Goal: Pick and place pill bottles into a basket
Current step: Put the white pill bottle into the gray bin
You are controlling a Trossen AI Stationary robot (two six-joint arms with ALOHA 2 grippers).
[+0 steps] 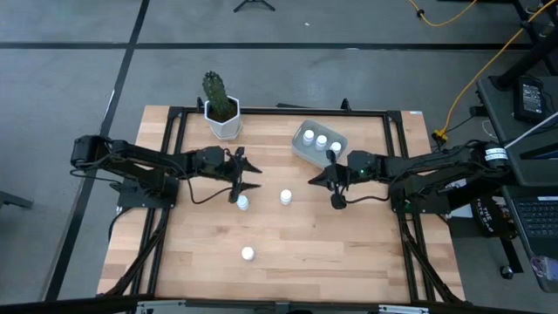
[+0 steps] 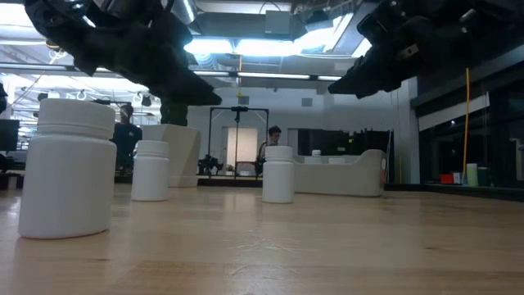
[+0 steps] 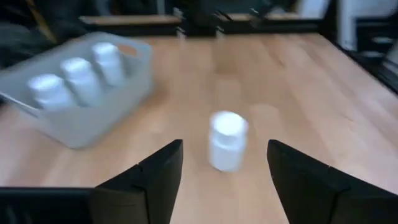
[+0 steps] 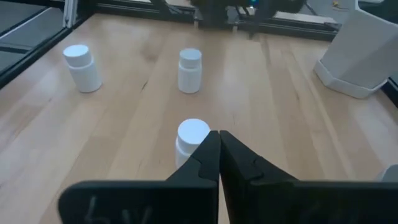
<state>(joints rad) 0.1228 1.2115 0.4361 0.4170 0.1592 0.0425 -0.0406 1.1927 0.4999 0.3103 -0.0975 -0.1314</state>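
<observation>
wood table (image 1: 349, 253) bears three pill bottles (image 1: 285, 197); left pincer (image 1: 250, 175) released, right pincer (image 1: 324, 182) clenched empty.

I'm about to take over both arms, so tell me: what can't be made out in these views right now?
- Right wrist view: the nearest pill bottle is partly hidden behind the shut fingers of the right gripper, so contact is unclear.
- Left wrist view: blurred throughout. The basket is cut off by the picture's edge, just beyond the open left gripper.
- High view: any bottle labels are too small to read.
- Low view: both arms are dark shapes, and their fingers are indistinct.
</observation>
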